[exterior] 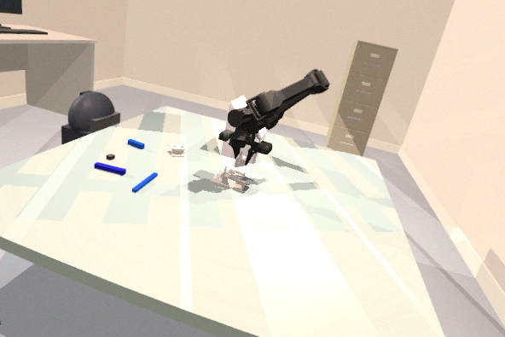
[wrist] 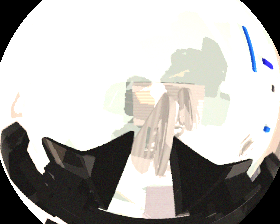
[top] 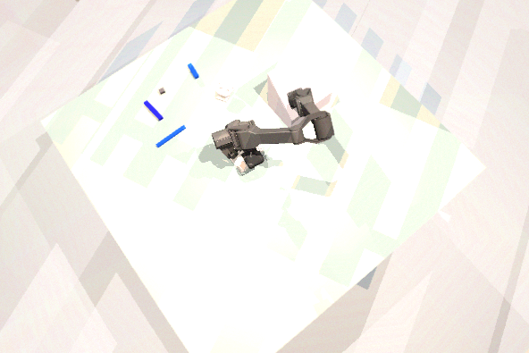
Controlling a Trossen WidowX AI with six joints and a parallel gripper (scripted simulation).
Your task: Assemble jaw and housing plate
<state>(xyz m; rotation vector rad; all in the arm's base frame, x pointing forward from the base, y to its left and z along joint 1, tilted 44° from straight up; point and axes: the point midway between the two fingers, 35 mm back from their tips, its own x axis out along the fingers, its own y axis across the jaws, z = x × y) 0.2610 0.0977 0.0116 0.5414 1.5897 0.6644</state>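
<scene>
Over pale base (exterior: 218, 181) (wrist: 141, 112), fingers grip pale jaw (exterior: 240, 159) (wrist: 158, 132).

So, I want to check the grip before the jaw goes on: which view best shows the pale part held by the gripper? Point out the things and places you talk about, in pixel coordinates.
The wrist view: the pale part (wrist: 163, 132) stands between the gripper's (exterior: 246, 162) (wrist: 153, 142) two dark fingertips, near the camera. The exterior view shows it small, above the pale base; the top view largely hides it under the arm.

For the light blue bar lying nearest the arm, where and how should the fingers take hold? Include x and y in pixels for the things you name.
Probably mid-length on the light blue bar (top: 171, 136) (exterior: 145, 182) (wrist: 250, 49), coming from above, fingers astride its narrow width: it is long, thin, straight and lies flat, with both long sides exposed.
</scene>
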